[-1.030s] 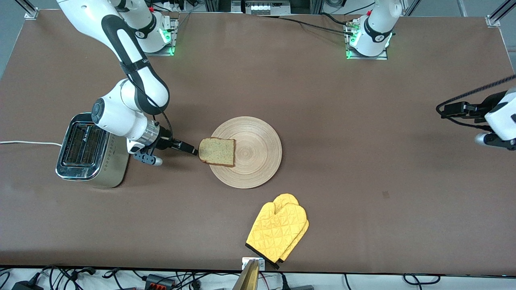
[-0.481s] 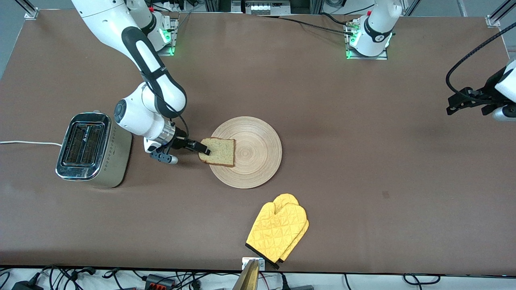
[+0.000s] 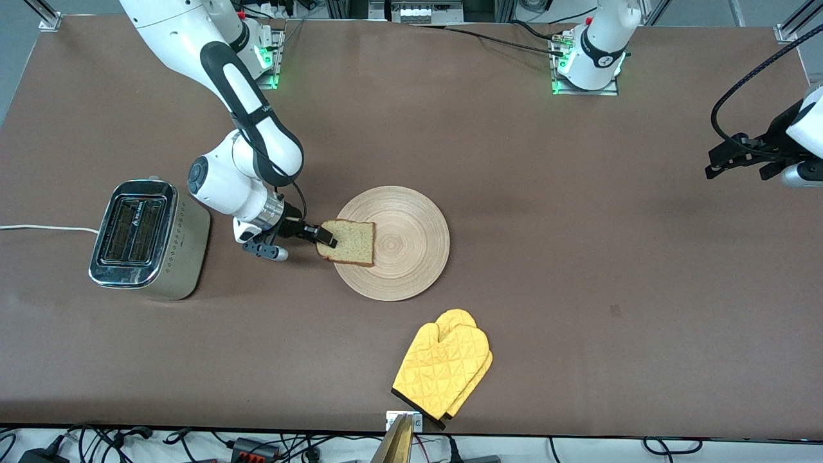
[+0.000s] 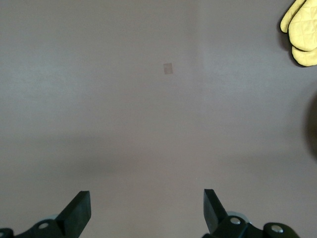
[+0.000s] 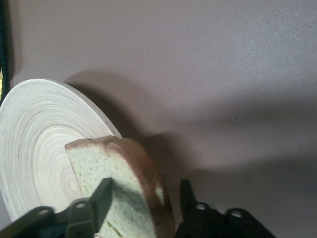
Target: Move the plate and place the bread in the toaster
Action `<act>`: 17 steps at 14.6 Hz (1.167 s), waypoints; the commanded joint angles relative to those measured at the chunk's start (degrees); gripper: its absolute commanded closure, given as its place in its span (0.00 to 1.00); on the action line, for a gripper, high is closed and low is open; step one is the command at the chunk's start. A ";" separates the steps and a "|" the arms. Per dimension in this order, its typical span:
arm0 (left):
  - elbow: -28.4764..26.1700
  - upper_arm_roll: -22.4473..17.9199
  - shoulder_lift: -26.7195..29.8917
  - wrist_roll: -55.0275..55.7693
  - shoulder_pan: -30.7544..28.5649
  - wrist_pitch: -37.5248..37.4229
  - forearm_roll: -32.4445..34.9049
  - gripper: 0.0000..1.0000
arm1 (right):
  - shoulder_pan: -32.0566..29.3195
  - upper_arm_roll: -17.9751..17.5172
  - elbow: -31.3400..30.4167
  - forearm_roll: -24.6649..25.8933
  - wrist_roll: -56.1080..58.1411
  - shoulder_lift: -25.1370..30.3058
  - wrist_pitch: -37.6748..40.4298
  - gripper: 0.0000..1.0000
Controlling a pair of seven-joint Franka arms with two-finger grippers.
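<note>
Black fingers (image 5: pixel 101 198) of the right gripper (image 3: pixel 323 236) stand one on each side of the bread (image 3: pixel 348 242) at its crust edge; they are still closing on it, though contact is hard to confirm. This slice lies on the pale wooden plate (image 3: pixel 411 241), at the rim toward the toaster (image 3: pixel 144 239). Nearer to the front camera lies a yellow oven mitt (image 3: pixel 443 368). Over the table's end, the left gripper (image 4: pixel 146 210) waits wide open, holding nothing.
</note>
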State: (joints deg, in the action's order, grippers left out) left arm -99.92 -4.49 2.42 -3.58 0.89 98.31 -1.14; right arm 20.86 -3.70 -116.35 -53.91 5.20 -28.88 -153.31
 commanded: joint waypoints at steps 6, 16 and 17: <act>0.96 -0.43 0.39 0.85 0.52 -2.86 -0.71 0.00 | 0.76 0.27 0.95 -2.08 -2.28 2.07 -0.76 0.93; 1.49 -0.43 0.39 1.20 0.52 -4.45 -0.71 0.00 | 0.24 9.48 7.16 17.21 -7.71 10.16 22.82 1.00; 1.49 -0.43 0.39 1.20 0.52 -4.53 -0.71 0.00 | 0.15 11.68 12.15 22.57 -10.27 10.42 31.41 1.00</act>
State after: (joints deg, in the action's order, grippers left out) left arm -99.34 -4.49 2.45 -2.85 0.89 95.25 -1.15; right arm 21.05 4.30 -110.75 -38.81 -0.84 -19.77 -133.69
